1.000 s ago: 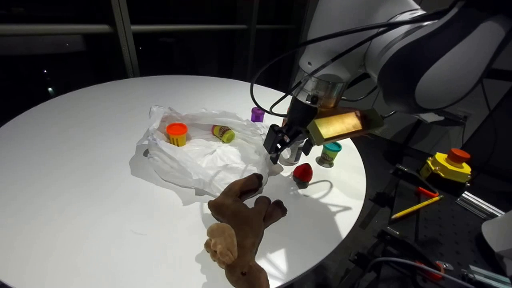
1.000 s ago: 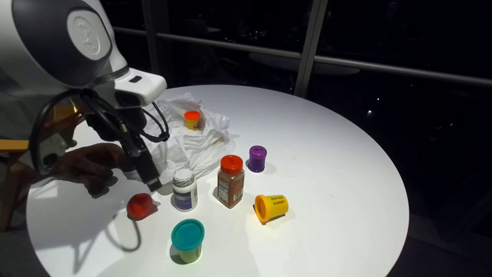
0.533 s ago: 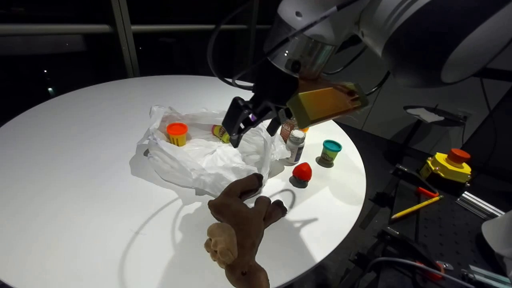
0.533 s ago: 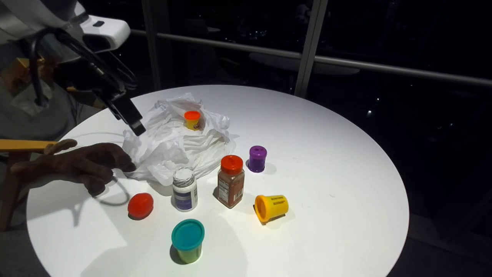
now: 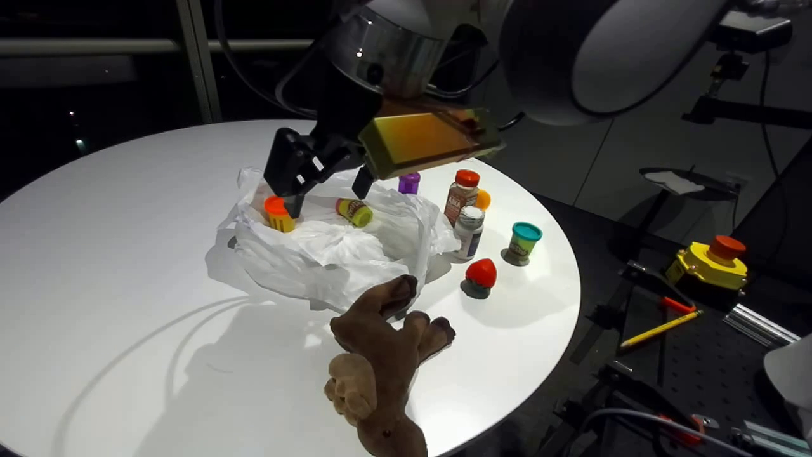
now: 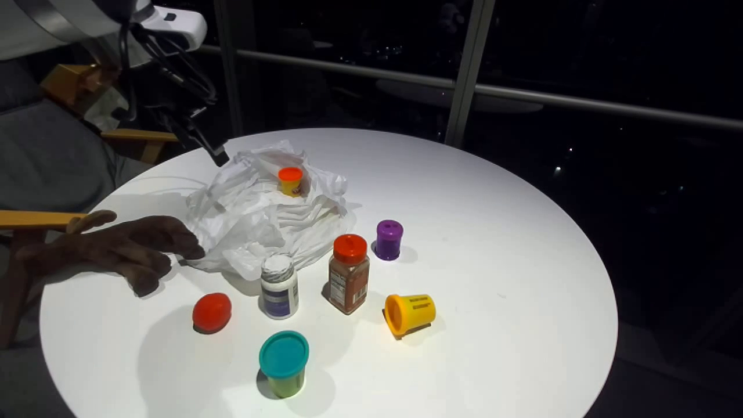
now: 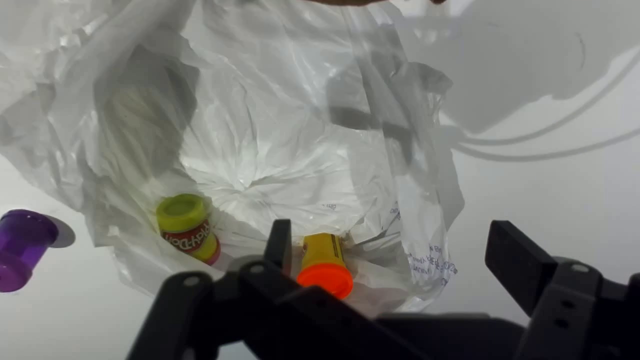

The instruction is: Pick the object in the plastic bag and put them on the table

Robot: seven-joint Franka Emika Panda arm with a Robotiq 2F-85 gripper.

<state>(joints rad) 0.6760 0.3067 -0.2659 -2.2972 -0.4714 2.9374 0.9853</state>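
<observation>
The white plastic bag [image 5: 342, 254] lies open and crumpled on the white table [image 5: 108, 266]; it also shows in an exterior view [image 6: 255, 232] and the wrist view [image 7: 300, 75]. Inside are a yellow cup with an orange lid [image 5: 281, 222], also in the wrist view [image 7: 325, 275], and a Play-Doh can with a yellow-green lid [image 5: 355, 212], lying tilted [image 7: 185, 225]. The bag hides that can in an exterior view. My gripper [image 5: 325, 195] is open and empty above the bag. In the wrist view the orange-lidded cup shows between the fingers [image 7: 392, 245], nearer the left one.
A brown plush toy [image 5: 380, 343] lies against the bag's edge. Beside the bag stand a white bottle [image 6: 280, 293], a red-capped jar [image 6: 349, 278] and a purple container [image 6: 388, 241]. A red object [image 6: 212, 312], teal-lidded cup [image 6: 284, 363] and tipped yellow cup [image 6: 411, 313] lie beyond.
My gripper has moved up and away from the bottles to above the bag, toward the orange-lidded cup. It stays open. The objects on the table have not visibly moved.
</observation>
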